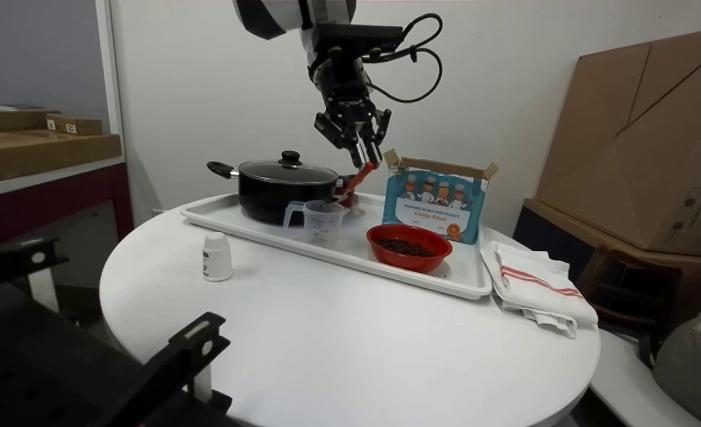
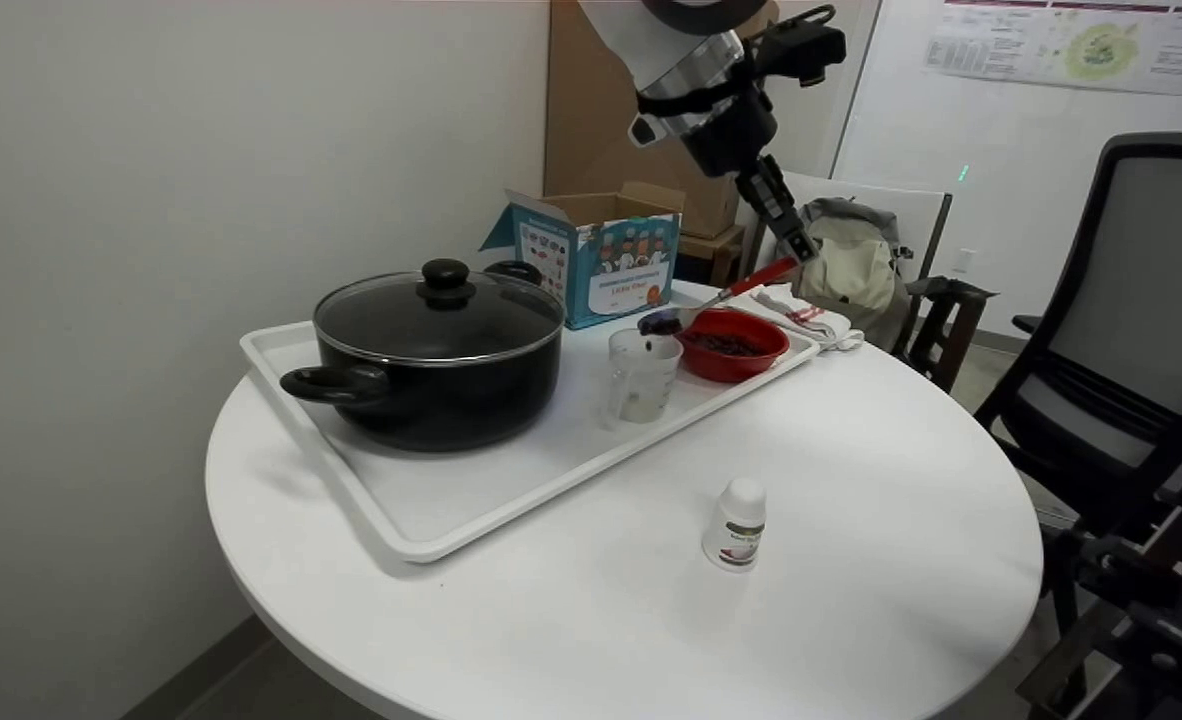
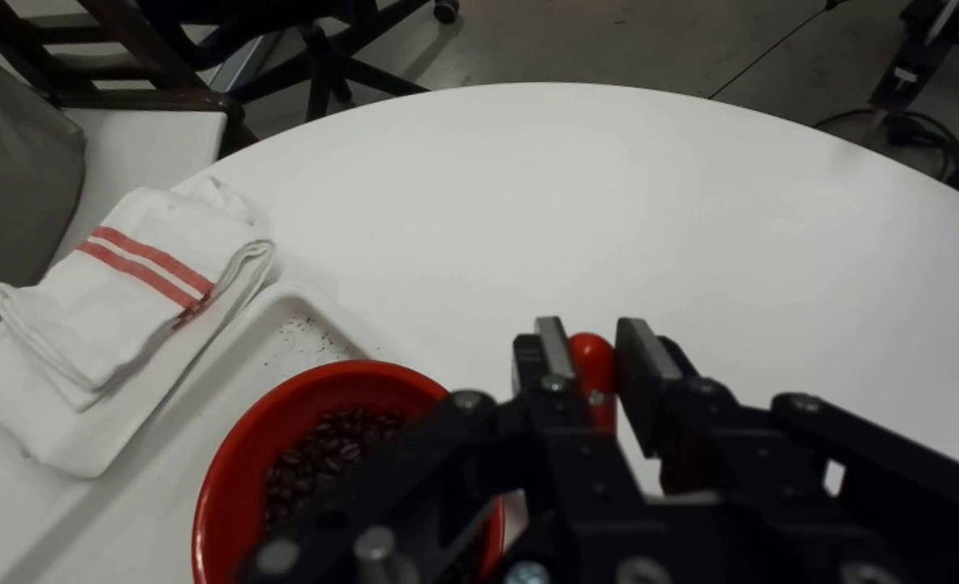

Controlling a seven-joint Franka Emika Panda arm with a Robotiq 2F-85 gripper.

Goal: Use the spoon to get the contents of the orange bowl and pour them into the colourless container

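Spoon (image 2: 743, 285), red-handled, apparently loaded; clamped by handle in gripper (image 3: 593, 349), poised tip-first just above rim of colourless container (image 2: 645, 385); for clean pouring, centre over mouth, roll slowly and low

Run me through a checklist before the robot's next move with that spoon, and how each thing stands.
1. Grip: ok; the gripper holds the spoon by its red handle.
2. Load: ok; what look like coffee beans sit in the spoon.
3. Aim: ok; both exterior views seem to show that load above the clear measuring cup.
4. Cup: ok; upright on the white tray.
5. Beans in the cup: cannot tell; its wall looks hazy.
6. Clean tray: not ok; dark specks beside the red bowl.
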